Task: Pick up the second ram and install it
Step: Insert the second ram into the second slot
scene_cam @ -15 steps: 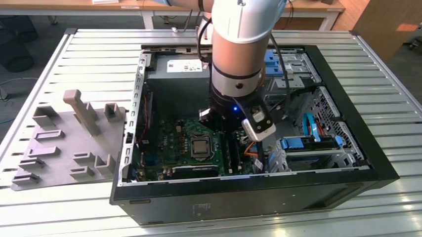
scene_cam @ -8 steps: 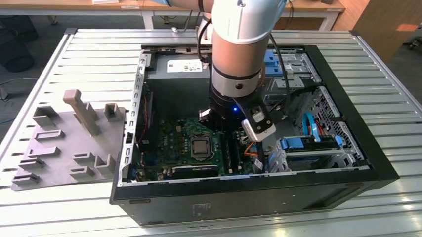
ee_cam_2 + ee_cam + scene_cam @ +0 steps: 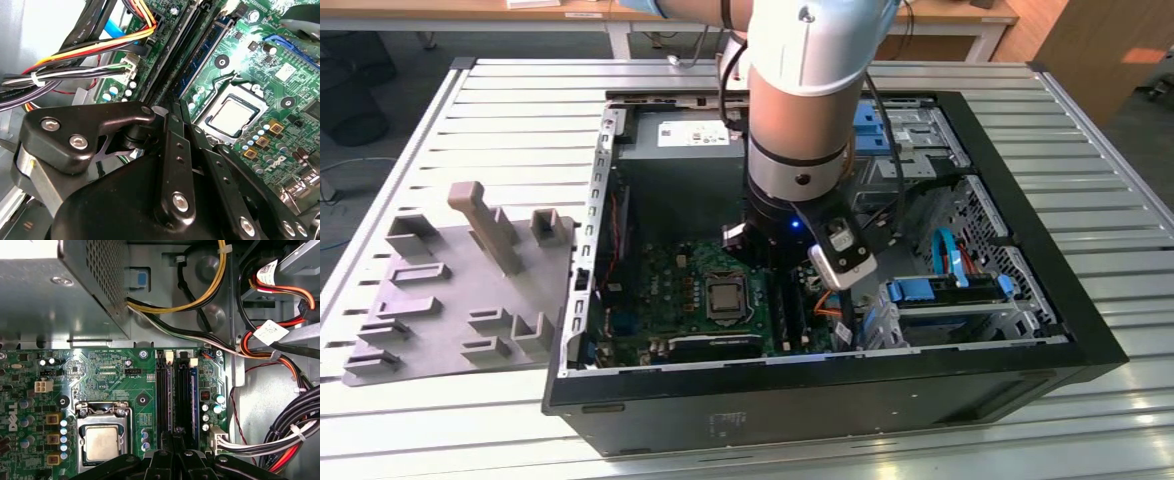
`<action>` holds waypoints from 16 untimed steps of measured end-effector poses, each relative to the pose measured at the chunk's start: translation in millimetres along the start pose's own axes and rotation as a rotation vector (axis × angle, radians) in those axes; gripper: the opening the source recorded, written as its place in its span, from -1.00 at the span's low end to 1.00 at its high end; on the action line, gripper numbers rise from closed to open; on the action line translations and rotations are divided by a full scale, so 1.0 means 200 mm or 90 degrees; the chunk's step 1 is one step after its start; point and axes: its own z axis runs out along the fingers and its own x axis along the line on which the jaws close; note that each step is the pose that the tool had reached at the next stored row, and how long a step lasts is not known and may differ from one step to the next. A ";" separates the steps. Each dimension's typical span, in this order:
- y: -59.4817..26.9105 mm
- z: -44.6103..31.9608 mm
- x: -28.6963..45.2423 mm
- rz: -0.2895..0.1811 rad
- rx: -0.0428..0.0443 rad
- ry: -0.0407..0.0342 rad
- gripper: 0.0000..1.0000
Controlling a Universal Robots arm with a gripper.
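Gripper (image 3: 176, 439) hanging over the slots (image 3: 161, 400) beside the processor (image 3: 102, 442), jaws drawn narrow, ram (image 3: 193, 400) sitting edge-up in the slot farthest from the processor; judging it light, stiff, fragile, best gripped along its bare edges.

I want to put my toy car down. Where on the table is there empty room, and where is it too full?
The ribbed table is bare on the exterior view's right of the computer case, and along the far edge behind the grey holder tray. Inside the case it is crowded: the arm, cables and motherboard fill it.
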 end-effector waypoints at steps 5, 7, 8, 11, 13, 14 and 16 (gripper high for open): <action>0.000 0.005 0.000 0.000 0.0000 0.0000 -0.77; 0.000 0.006 0.000 0.000 0.0002 0.0001 -0.77; 0.000 0.006 0.001 0.000 0.0002 0.0001 -0.77; -0.001 0.009 0.001 0.000 0.0002 0.0001 -0.77; -0.001 0.009 0.001 0.000 0.0002 0.0001 -0.77; -0.001 0.009 0.001 0.000 0.0002 0.0001 -0.77; 0.000 0.010 0.001 0.000 0.0000 0.0000 -0.77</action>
